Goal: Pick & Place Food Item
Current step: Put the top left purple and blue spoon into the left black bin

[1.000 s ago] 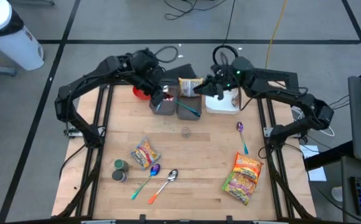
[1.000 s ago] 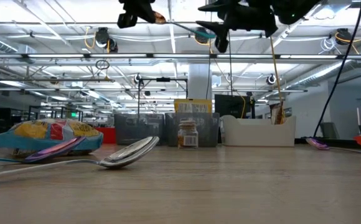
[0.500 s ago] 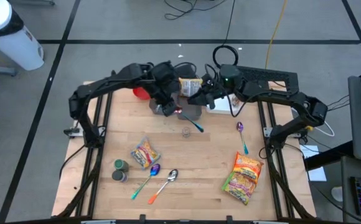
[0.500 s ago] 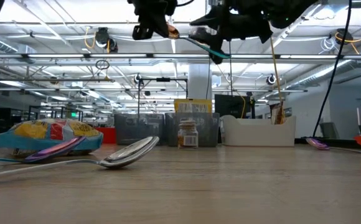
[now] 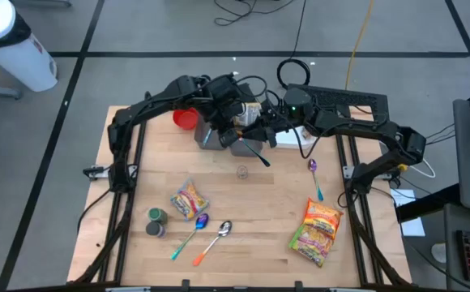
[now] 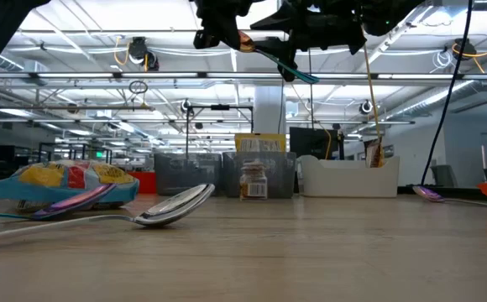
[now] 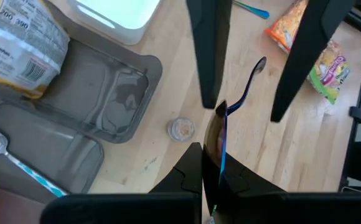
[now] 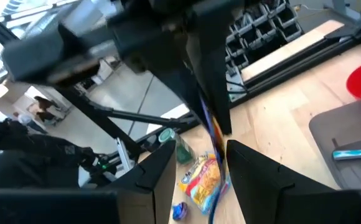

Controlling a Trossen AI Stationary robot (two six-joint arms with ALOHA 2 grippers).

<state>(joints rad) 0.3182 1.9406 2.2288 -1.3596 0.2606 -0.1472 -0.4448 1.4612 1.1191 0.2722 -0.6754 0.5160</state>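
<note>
An iridescent spoon [image 5: 259, 154] with a coppery bowl and a blue handle hangs high over the grey bins [image 5: 219, 139]. My left gripper [image 7: 218, 171] is shut on it and comes in from the far left. My right gripper [image 8: 208, 180] points level from the right and is open. Its two fingers [image 7: 208, 56] stand on either side of the spoon's handle [image 7: 249, 84], apart from it. Snack packets lie on the table at the near left [image 5: 190, 199] and near right [image 5: 318, 231]. A third packet [image 5: 247, 109] sits in a bin at the back. My left gripper pinches the spoon's bowl end [image 7: 216, 134] between its two fingers, slanting down from above. The spoon is clear of the table. It tilts, its handle [image 6: 298, 71] running down and away from the fingers toward the right gripper.
A white bin [image 5: 293, 138] and a red cup [image 5: 185, 119] stand at the back. One grey bin holds a teal-handled spoon [image 7: 18, 163]. A small jar [image 5: 241, 171] stands mid-table. Two cans [image 5: 155, 221], two spoons [image 5: 211, 234] and a purple spoon [image 5: 314, 172] lie nearer.
My left gripper has carried the spoon toward the table's right and a little down, still shut on it. The handle now lies between the right gripper's fingers. My right gripper has shifted slightly toward the left gripper and the near edge, its fingers as far apart as before.
</note>
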